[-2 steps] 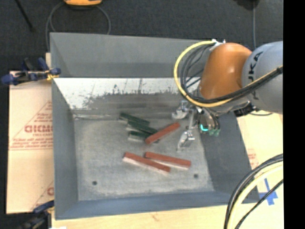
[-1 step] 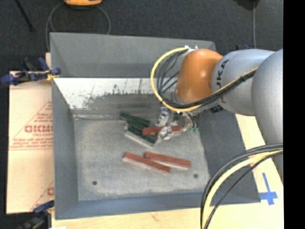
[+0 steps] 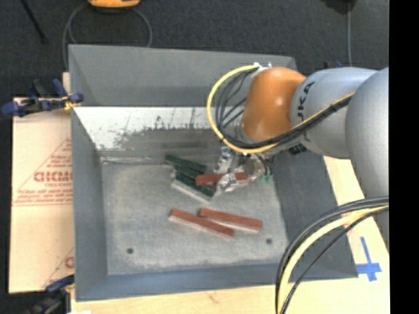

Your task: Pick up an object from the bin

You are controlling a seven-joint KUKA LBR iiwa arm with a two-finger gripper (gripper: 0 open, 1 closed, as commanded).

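Camera view, and we're looking down into the grey bin [image 3: 131, 208], with the arm coming in from the right side and its orange wrist cover [image 3: 272, 103] hanging over the far right part. The tool [image 3: 230, 177] is down low, just past the middle of the bin floor towards the far wall, right at the end of a small heap. Nearest to it is a short reddish-brown stick [image 3: 208, 178], lying roughly left to right, its right end running in under the tool. It looks to be touching there, though I can't make out a grasp. Whether the tool is released or clenched, I cannot tell; the wrist and cables crowd that spot. Just left of the stick sit dark green bars [image 3: 185, 167], slanting down towards the tool, with a pale strip [image 3: 188, 188] tucked under them on the near side. So the heap lies to the tool's left, long axes pointing more or less at it. My read is that any closing has to come across the stick. Well apart, nearer the front wall, two long red-brown sticks [image 3: 232, 220] [image 3: 196, 222] lie side by side and overlapping, clear of the tool.
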